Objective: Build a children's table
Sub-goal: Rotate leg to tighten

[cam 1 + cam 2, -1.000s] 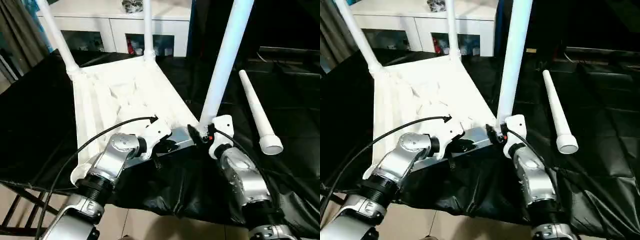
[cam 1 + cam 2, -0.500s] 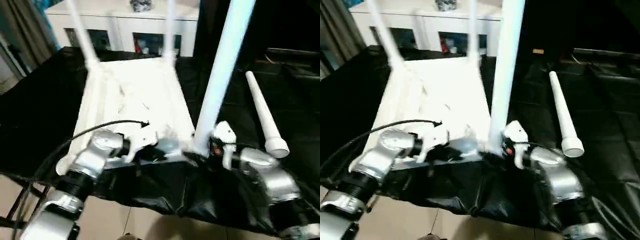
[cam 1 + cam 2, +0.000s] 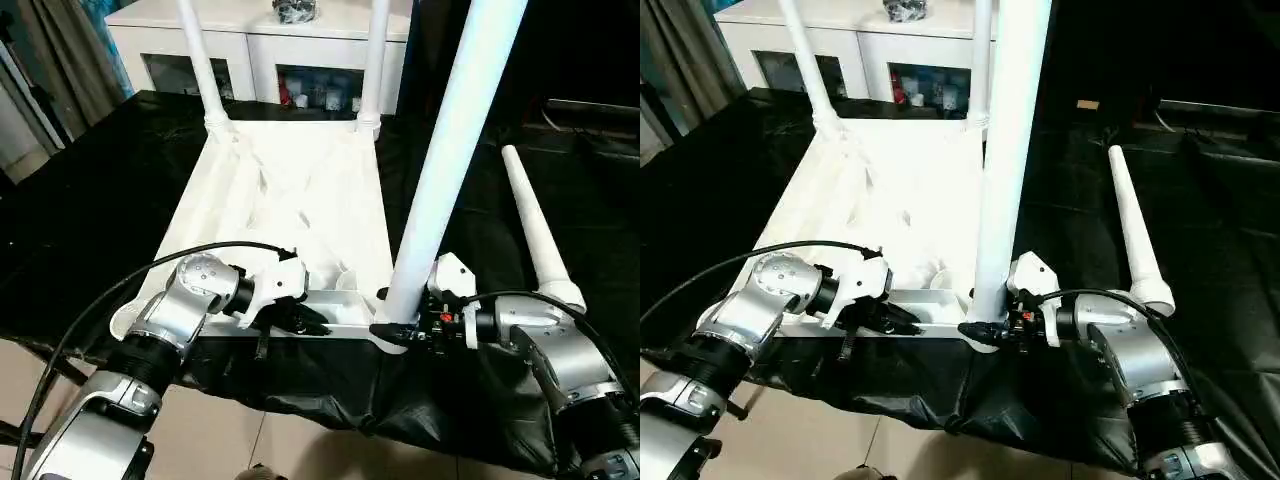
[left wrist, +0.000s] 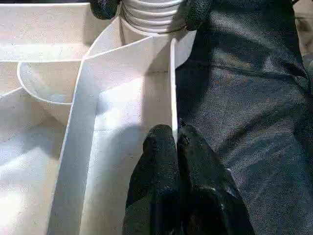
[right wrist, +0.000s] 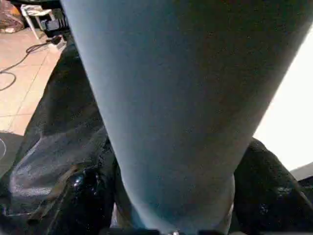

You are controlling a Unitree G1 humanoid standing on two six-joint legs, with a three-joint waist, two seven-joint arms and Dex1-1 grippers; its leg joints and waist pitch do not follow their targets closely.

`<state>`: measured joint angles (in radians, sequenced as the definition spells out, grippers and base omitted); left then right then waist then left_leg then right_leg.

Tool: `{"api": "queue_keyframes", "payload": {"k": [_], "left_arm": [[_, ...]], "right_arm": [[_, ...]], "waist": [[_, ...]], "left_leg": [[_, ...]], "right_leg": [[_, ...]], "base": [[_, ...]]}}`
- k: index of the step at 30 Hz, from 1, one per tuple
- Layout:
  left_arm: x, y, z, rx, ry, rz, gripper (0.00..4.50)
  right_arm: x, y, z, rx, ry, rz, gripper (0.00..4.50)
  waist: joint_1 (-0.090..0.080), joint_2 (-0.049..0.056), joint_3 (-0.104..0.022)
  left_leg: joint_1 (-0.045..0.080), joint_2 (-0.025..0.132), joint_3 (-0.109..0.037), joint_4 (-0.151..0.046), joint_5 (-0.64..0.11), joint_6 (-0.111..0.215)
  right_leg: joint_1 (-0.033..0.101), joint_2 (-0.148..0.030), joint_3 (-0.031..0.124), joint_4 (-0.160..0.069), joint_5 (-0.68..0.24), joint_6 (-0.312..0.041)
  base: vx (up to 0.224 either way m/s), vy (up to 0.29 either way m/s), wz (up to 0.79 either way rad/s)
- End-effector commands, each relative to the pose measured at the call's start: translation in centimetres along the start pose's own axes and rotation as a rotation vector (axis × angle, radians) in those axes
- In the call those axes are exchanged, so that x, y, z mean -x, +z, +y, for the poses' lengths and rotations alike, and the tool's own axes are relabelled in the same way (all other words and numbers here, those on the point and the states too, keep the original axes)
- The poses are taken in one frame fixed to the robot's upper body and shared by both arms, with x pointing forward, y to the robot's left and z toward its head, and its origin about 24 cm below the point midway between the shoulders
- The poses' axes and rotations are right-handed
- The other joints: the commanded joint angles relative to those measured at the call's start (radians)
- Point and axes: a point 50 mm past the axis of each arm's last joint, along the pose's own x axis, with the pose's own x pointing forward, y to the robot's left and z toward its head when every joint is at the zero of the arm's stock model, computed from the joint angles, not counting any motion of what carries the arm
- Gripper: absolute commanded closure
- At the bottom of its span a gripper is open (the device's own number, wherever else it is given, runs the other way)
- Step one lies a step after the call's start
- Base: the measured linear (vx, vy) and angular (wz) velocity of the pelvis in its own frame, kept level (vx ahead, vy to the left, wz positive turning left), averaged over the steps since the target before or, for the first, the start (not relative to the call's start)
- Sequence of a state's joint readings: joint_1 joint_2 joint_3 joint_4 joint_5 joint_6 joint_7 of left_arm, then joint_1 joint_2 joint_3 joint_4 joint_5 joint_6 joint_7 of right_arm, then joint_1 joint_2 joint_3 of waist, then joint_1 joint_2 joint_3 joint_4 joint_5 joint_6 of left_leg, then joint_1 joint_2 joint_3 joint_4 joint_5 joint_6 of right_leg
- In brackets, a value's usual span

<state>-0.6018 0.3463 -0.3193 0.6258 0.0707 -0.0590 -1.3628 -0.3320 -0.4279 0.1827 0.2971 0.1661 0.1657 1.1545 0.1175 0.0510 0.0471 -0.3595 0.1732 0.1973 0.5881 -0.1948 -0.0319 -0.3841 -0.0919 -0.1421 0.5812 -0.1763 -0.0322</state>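
Observation:
The white tabletop lies upside down on a black-covered bench. Two white legs stand upright in its far corner sockets. A third leg stands in the near right corner socket. My right gripper is shut on its ribbed foot, with a black finger pressed on each side. My left gripper is shut on the thin near rim of the tabletop, just left of that corner. A fourth leg lies loose on the cloth at the right.
A white glass-doored cabinet stands behind the bench. The black cloth hangs over the near edge, with tiled floor below. A black cable loops over my left forearm.
The camera has swung, so the whole picture shifted. My right gripper's fingers have drawn in around the leg's foot, and that forearm now reaches in from the right. The left grip is unchanged.

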Motion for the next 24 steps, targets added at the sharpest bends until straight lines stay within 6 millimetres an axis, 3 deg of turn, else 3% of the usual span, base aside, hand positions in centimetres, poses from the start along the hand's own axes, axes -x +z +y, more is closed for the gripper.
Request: {"api": "queue_keyframes", "payload": {"k": [1, 2, 4, 5, 7, 8, 9, 10, 11, 15, 18, 24], "left_arm": [[-1.4, 0.9, 0.5, 0.003, 0.034, -0.024, 4.5], [-1.4, 0.9, 0.5, 0.003, 0.034, -0.024, 4.5], [-1.7, 1.0, 1.1, 0.055, 0.13, -0.026, 4.5], [-1.7, 1.0, 1.1, 0.055, 0.13, -0.026, 4.5], [-2.9, 1.7, 1.4, 0.122, 0.237, -0.052, 4.5], [-3.0, 1.8, 1.5, 0.129, 0.25, -0.054, 4.5], [-3.3, 1.9, 1.5, 0.144, 0.277, -0.057, 4.5], [-3.7, 2.1, 1.4, 0.161, 0.295, -0.06, 4.5], [-4.2, 2.3, 1.4, 0.173, 0.325, -0.056, 4.5], [-5.7, 3.1, 1.0, 0.207, 0.389, -0.07, 4.5], [-6.4, 3.5, 0.6, 0.204, 0.383, -0.085, 4.5], [-5.4, 2.9, 0.6, 0.151, 0.347, -0.069, 4.5]], "right_arm": [[-2.6, 1.0, 0.3, -0.005, -0.074, -0.103, 1.78], [-2.6, 1.0, 0.3, -0.005, -0.074, -0.103, 1.78], [-3.2, 0.7, -0.7, -0.05, -0.27, -0.118, 1.79], [-3.2, 0.7, -0.7, -0.05, -0.27, -0.118, 1.79], [-4.1, 0.3, -1.7, -0.158, -0.526, -0.153, 1.8], [-4.3, 0.2, -1.8, -0.171, -0.55, -0.156, 1.8], [-4.6, 0.1, -1.9, -0.199, -0.604, -0.162, 1.8], [-4.9, 0.0, -1.9, -0.216, -0.658, -0.151, 1.8], [-5.4, -0.1, -1.7, -0.231, -0.686, -0.145, 1.8], [-6.7, -0.2, -1.1, -0.247, -0.772, -0.133, 1.8], [-7.0, -0.1, -0.9, -0.258, -0.783, -0.162, 1.1], [-6.2, 0.8, -1.4, -0.212, -0.722, -0.204, 0.67]], "waist": [[0.001, -0.011, -0.067], [-0.002, -0.012, -0.066], [-0.012, -0.013, -0.06], [-0.017, -0.012, -0.058], [-0.026, -0.012, -0.055], [-0.031, -0.011, -0.054], [-0.039, -0.014, -0.056], [-0.041, -0.012, -0.057], [-0.043, -0.017, -0.058], [-0.047, -0.017, -0.059], [-0.045, -0.014, -0.059], [-0.051, -0.008, -0.06]], "left_leg": [[0.005, 0.076, -0.035, -0.062, -0.154, 0.077], [0.005, 0.076, -0.035, -0.063, -0.162, 0.07], [0.009, 0.074, -0.04, -0.07, -0.213, 0.036], [0.014, 0.073, -0.042, -0.071, -0.24, 0.019], [0.014, 0.076, -0.044, -0.074, -0.251, 0.005], [0.015, 0.076, -0.045, -0.077, -0.261, -0.003], [0.011, 0.073, -0.05, -0.077, -0.27, -0.009], [0.011, 0.073, -0.047, -0.077, -0.259, -0.006], [0.014, 0.07, -0.044, -0.074, -0.252, 0.001], [0.01, 0.068, -0.038, -0.071, -0.199, 0.025], [0.011, 0.066, -0.038, -0.072, -0.203, 0.041], [0.009, 0.067, -0.042, -0.075, -0.233, 0.035]], "right_leg": [[0.047, -0.093, 0.074, -0.065, -0.231, -0.165], [0.047, -0.093, 0.075, -0.065, -0.24, -0.164], [0.046, -0.094, 0.072, -0.076, -0.333, -0.148], [0.044, -0.097, 0.072, -0.083, -0.381, -0.136], [0.042, -0.099, 0.075, -0.084, -0.398, -0.132], [0.041, -0.097, 0.074, -0.086, -0.405, -0.133], [0.049, -0.099, 0.07, -0.086, -0.418, -0.124], [0.047, -0.098, 0.074, -0.086, -0.401, -0.121], [0.043, -0.097, 0.076, -0.087, -0.377, -0.128], [0.044, -0.093, 0.079, -0.079, -0.303, -0.15], [0.045, -0.09, 0.077, -0.083, -0.32, -0.135], [0.047, -0.089, 0.078, -0.081, -0.288, -0.138]], "base": [[0.0, 0.0, 0.0], [0.0, 0.0, 0.0], [0.0, 0.0, 0.0], [0.0, 0.0, 0.0], [0.0, 0.0, 0.0], [0.0, 0.0, 0.0], [0.0, 0.0, 0.0], [0.0, 0.0, 0.0], [0.0, 0.0, 0.0], [0.0, 0.0, 0.0], [0.0, 0.0, 0.0], [0.0, 0.0, 0.0]]}}
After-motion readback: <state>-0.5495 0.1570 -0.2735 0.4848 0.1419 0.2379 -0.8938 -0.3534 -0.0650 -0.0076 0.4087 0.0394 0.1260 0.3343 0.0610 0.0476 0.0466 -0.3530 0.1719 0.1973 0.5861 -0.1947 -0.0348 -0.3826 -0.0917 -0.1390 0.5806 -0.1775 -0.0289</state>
